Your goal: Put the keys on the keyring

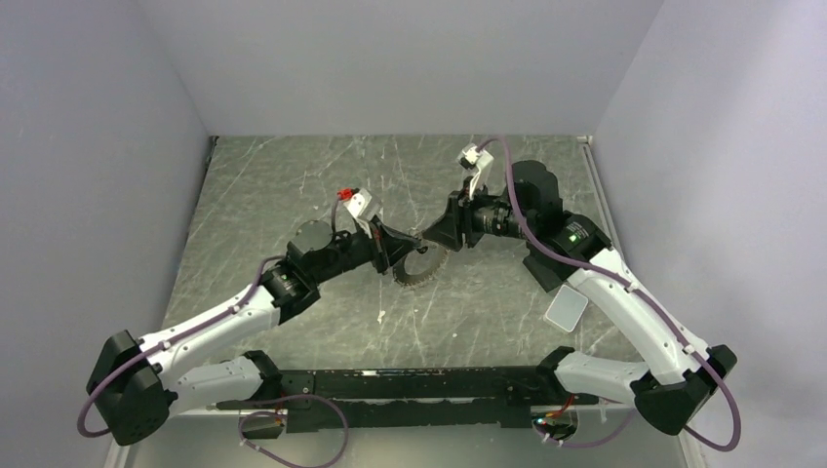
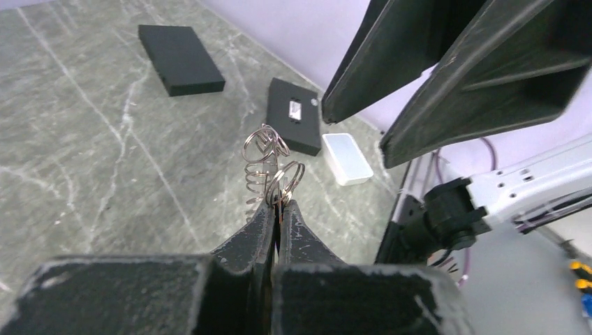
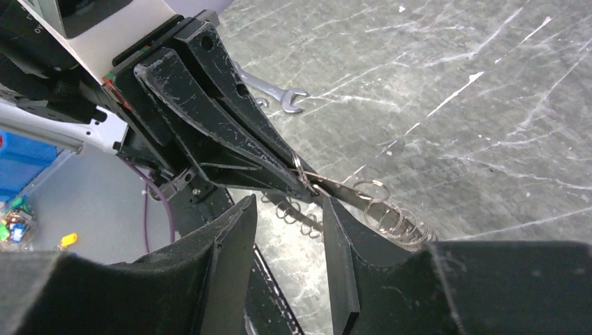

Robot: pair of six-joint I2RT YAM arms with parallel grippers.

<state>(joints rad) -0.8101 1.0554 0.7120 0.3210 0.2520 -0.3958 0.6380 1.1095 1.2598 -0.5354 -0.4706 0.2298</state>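
step: keyring [image 2: 269,167] held up for the right pincer to take | left pincer [image 2: 278,204]: clamped shut on keyring over the table [image 2: 84,139] | right pincer [image 3: 286,209]: jaws apart, empty, just beside the rings | keys: none made out | next, as judged: the right pincer closes on the keyring and the left lets go

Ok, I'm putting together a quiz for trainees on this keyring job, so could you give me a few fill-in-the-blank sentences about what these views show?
1. The left gripper is ____ on the keyring.
2. The right gripper faces the keyring with its jaws ____ and grips nothing.
3. In the right wrist view, a silver ____ lies on the table beyond the left gripper.

Missing words: shut; open; wrench.
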